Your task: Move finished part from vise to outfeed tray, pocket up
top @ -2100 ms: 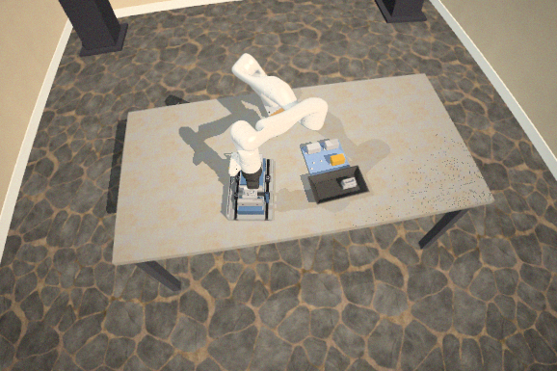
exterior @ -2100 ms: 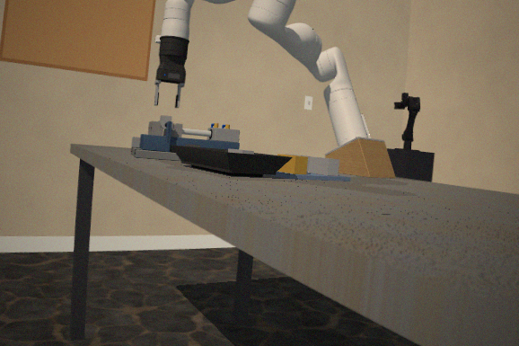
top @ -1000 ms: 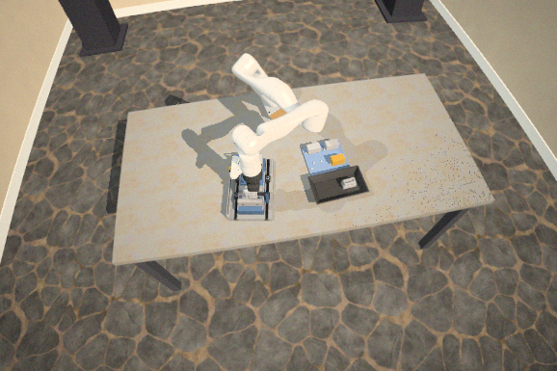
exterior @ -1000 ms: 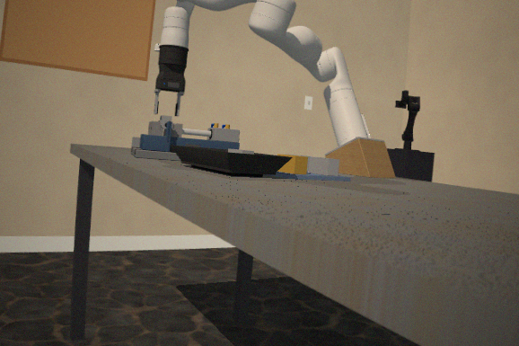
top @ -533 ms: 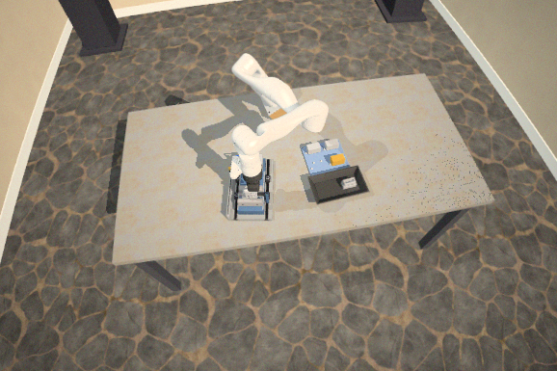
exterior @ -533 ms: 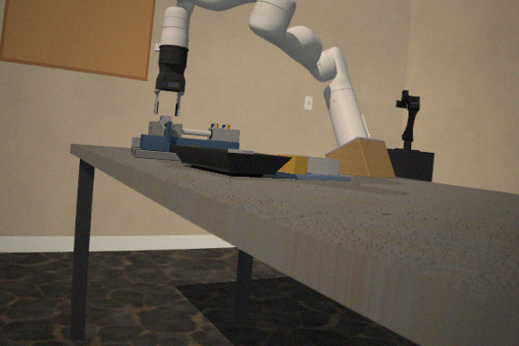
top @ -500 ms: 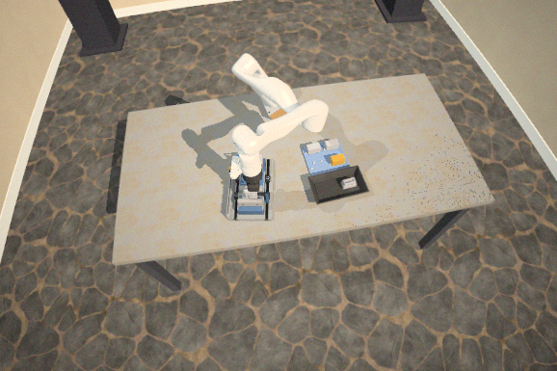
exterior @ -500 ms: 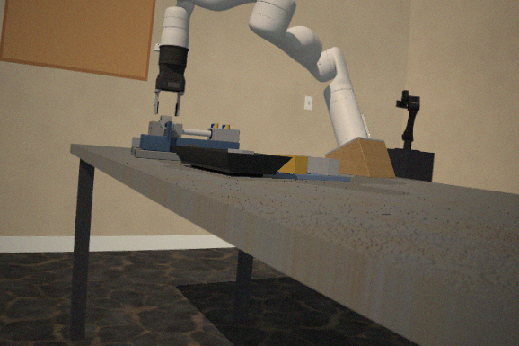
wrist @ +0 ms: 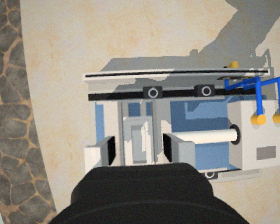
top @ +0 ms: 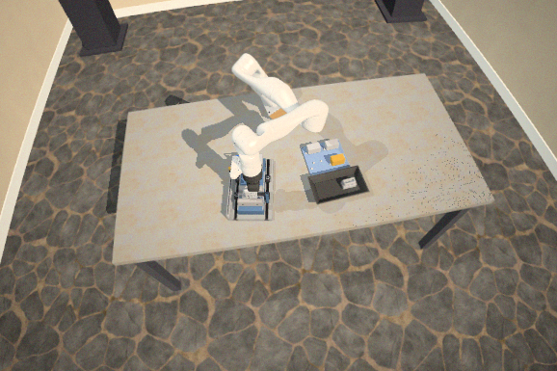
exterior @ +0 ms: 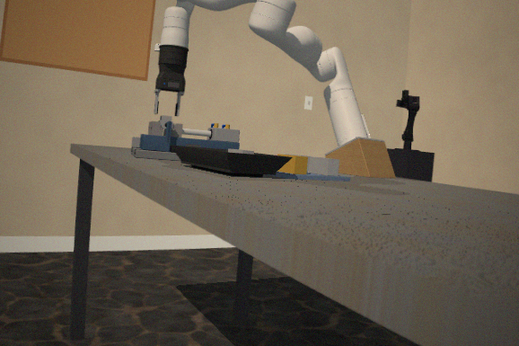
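The blue and grey vise (top: 245, 184) stands on the table's front middle; it also shows in the side view (exterior: 184, 137) and the wrist view (wrist: 184, 132). A light grey part (wrist: 138, 136) sits clamped between its jaws, and its top sticks up in the side view (exterior: 165, 121). My gripper (exterior: 167, 108) hangs straight above that part, a little clear of it, open and empty. In the wrist view my fingers stand on either side of the part. The dark outfeed tray (top: 337, 184) lies to the right of the vise and holds a small grey block (top: 348, 183).
A blue pallet (top: 324, 152) behind the tray carries two grey blocks and an orange block (top: 336, 159). The vise's screw handle with yellow knobs (wrist: 267, 103) points towards the table's far side. The arm's tan base wedge (exterior: 361, 158) stands at the table's far side.
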Motion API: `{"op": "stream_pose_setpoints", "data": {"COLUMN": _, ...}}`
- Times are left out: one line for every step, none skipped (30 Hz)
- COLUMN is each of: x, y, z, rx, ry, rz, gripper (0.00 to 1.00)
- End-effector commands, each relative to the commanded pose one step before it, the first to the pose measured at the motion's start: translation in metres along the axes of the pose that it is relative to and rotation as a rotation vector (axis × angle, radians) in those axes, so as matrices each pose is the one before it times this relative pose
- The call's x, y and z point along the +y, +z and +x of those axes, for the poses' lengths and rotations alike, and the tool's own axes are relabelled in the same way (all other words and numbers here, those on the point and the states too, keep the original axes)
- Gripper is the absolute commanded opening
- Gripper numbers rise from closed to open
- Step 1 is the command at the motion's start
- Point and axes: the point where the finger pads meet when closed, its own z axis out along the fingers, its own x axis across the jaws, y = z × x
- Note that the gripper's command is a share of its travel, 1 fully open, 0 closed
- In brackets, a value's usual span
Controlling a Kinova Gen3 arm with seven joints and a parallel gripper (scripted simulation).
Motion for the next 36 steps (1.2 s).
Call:
{"op": "stream_pose_setpoints", "data": {"x": 0.00011, "y": -0.00094, "z": -0.00037, "rx": -0.00188, "ry": -0.00009, "rz": -0.00039, "gripper": 1.0}}
{"op": "stream_pose_setpoints", "data": {"x": 0.0, "y": 0.0, "z": 0.0, "rx": 0.0, "ry": 0.0, "rz": 0.0, "gripper": 1.0}}
{"op": "stream_pose_setpoints", "data": {"x": 0.0, "y": 0.0, "z": 0.0, "rx": 0.0, "ry": 0.0, "rz": 0.0, "gripper": 1.0}}
{"op": "stream_pose_setpoints", "data": {"x": 0.0, "y": 0.00001, "z": 0.0, "rx": 0.0, "ry": 0.0, "rz": 0.0, "gripper": 1.0}}
{"op": "stream_pose_setpoints", "data": {"x": 0.0, "y": 0.00002, "z": 0.0, "rx": 0.0, "ry": 0.0, "rz": 0.0, "gripper": 1.0}}
{"op": "stream_pose_setpoints", "data": {"x": 0.0, "y": 0.00003, "z": 0.0, "rx": 0.0, "ry": 0.0, "rz": 0.0, "gripper": 1.0}}
{"op": "stream_pose_setpoints", "data": {"x": 0.0, "y": 0.00004, "z": 0.0, "rx": 0.0, "ry": 0.0, "rz": 0.0, "gripper": 1.0}}
{"op": "stream_pose_setpoints", "data": {"x": 0.0, "y": 0.00005, "z": 0.0, "rx": 0.0, "ry": 0.0, "rz": 0.0, "gripper": 1.0}}
{"op": "stream_pose_setpoints", "data": {"x": 0.0, "y": 0.00007, "z": 0.0, "rx": 0.0, "ry": 0.0, "rz": 0.0, "gripper": 1.0}}
{"op": "stream_pose_setpoints", "data": {"x": 0.0, "y": 0.00008, "z": 0.0, "rx": 0.0, "ry": 0.0, "rz": 0.0, "gripper": 1.0}}
{"op": "stream_pose_setpoints", "data": {"x": 0.0, "y": 0.0001, "z": 0.0, "rx": 0.0, "ry": 0.0, "rz": 0.0, "gripper": 1.0}}
{"op": "stream_pose_setpoints", "data": {"x": 0.0, "y": 0.00012, "z": 0.0, "rx": 0.0, "ry": 0.0, "rz": 0.0, "gripper": 1.0}}
{"op": "stream_pose_setpoints", "data": {"x": 0.0, "y": 0.00013, "z": 0.0, "rx": 0.0, "ry": 0.0, "rz": 0.0, "gripper": 1.0}}
{"op": "stream_pose_setpoints", "data": {"x": 0.0, "y": 0.00015, "z": 0.0, "rx": 0.0, "ry": 0.0, "rz": 0.0, "gripper": 1.0}}
{"op": "stream_pose_setpoints", "data": {"x": 0.0, "y": 0.00017, "z": 0.0, "rx": 0.0, "ry": 0.0, "rz": 0.0, "gripper": 1.0}}
{"op": "stream_pose_setpoints", "data": {"x": 0.0, "y": 0.0, "z": 0.0, "rx": 0.0, "ry": 0.0, "rz": 0.0, "gripper": 1.0}}
{"op": "stream_pose_setpoints", "data": {"x": 0.0, "y": 0.0, "z": 0.0, "rx": 0.0, "ry": 0.0, "rz": 0.0, "gripper": 1.0}}
{"op": "stream_pose_setpoints", "data": {"x": 0.0, "y": 0.00019, "z": 0.0, "rx": 0.0, "ry": 0.0, "rz": 0.0, "gripper": 1.0}}
{"op": "stream_pose_setpoints", "data": {"x": 0.0, "y": 0.00021, "z": 0.0, "rx": 0.0, "ry": 0.0, "rz": 0.0, "gripper": 1.0}}
{"op": "stream_pose_setpoints", "data": {"x": 0.0, "y": 0.00022, "z": 0.0, "rx": 0.0, "ry": 0.0, "rz": 0.0, "gripper": 1.0}}
{"op": "stream_pose_setpoints", "data": {"x": 0.0, "y": 0.00024, "z": 0.0, "rx": 0.0, "ry": 0.0, "rz": 0.0, "gripper": 1.0}}
{"op": "stream_pose_setpoints", "data": {"x": 0.0, "y": 0.00025, "z": 0.0, "rx": 0.0, "ry": 0.0, "rz": 0.0, "gripper": 1.0}}
{"op": "stream_pose_setpoints", "data": {"x": 0.0, "y": 0.00027, "z": 0.0, "rx": 0.0, "ry": 0.0, "rz": 0.0, "gripper": 1.0}}
{"op": "stream_pose_setpoints", "data": {"x": 0.0, "y": 0.00028, "z": 0.0, "rx": 0.0, "ry": 0.0, "rz": 0.0, "gripper": 1.0}}
{"op": "stream_pose_setpoints", "data": {"x": 0.0, "y": 0.0003, "z": 0.0, "rx": 0.0, "ry": 0.0, "rz": 0.0, "gripper": 1.0}}
{"op": "stream_pose_setpoints", "data": {"x": 0.0, "y": 0.00031, "z": 0.0, "rx": 0.0, "ry": 0.0, "rz": 0.0, "gripper": 1.0}}
{"op": "stream_pose_setpoints", "data": {"x": 0.0, "y": 0.00032, "z": 0.0, "rx": 0.0, "ry": 0.0, "rz": 0.0, "gripper": 1.0}}
{"op": "stream_pose_setpoints", "data": {"x": 0.0, "y": 0.00032, "z": 0.0, "rx": 0.0, "ry": 0.0, "rz": 0.0, "gripper": 1.0}}
{"op": "stream_pose_setpoints", "data": {"x": 0.0, "y": 0.00033, "z": 0.0, "rx": 0.0, "ry": 0.0, "rz": 0.0, "gripper": 1.0}}
{"op": "stream_pose_setpoints", "data": {"x": 0.0, "y": 0.00034, "z": 0.0, "rx": 0.0, "ry": 0.0, "rz": 0.0, "gripper": 1.0}}
{"op": "stream_pose_setpoints", "data": {"x": 0.0, "y": 0.00034, "z": 0.0, "rx": 0.0, "ry": 0.0, "rz": 0.0, "gripper": 1.0}}
{"op": "stream_pose_setpoints", "data": {"x": 0.0, "y": 0.00034, "z": 0.0, "rx": 0.0, "ry": 0.0, "rz": 0.0, "gripper": 1.0}}
{"op": "stream_pose_setpoints", "data": {"x": 0.0, "y": 0.0, "z": 0.0, "rx": 0.0, "ry": 0.0, "rz": 0.0, "gripper": 1.0}}
{"op": "stream_pose_setpoints", "data": {"x": 0.0, "y": 0.0, "z": 0.0, "rx": 0.0, "ry": 0.0, "rz": 0.0, "gripper": 1.0}}
{"op": "stream_pose_setpoints", "data": {"x": 0.0, "y": 0.00034, "z": 0.0, "rx": 0.0, "ry": 0.0, "rz": 0.0, "gripper": 1.0}}
{"op": "stream_pose_setpoints", "data": {"x": 0.0, "y": 0.00034, "z": 0.0, "rx": 0.0, "ry": 0.0, "rz": 0.0, "gripper": 1.0}}
